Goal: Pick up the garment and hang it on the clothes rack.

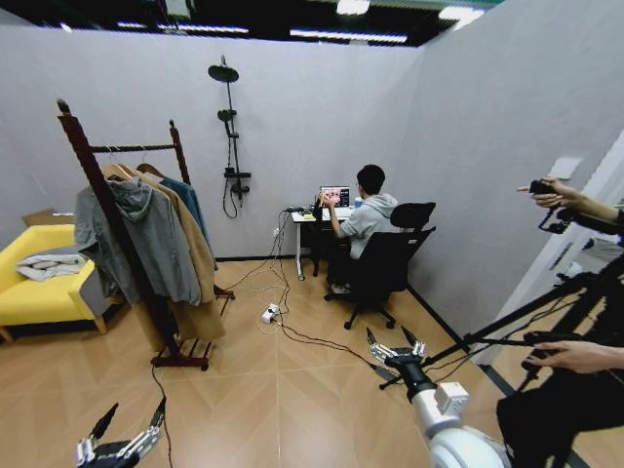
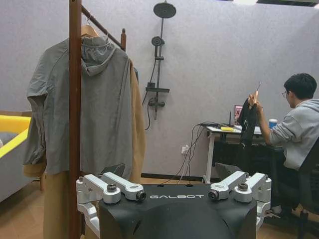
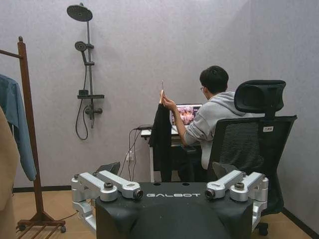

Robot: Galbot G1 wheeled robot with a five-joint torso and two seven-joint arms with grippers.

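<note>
**Garment hangs ahead, off the right hand's side**

From the head view, your left hand [image 1: 122,444] sits low with fingers spread, empty; your right hand [image 1: 395,351] reaches forward, fingers apart, also empty. The clothes rack [image 1: 107,195] stands to your left, already carrying the grey hoodie [image 1: 146,239].

In the left wrist view, the garment [image 2: 247,122] hangs black and vertical from the seated person's raised hand [image 2: 253,98], beside the surface [image 2: 227,130], well apart from you.

In the right wrist view, the garment [image 3: 161,139] hangs almost straight ahead, long axis upright. Your right hand looks nearer.
</note>
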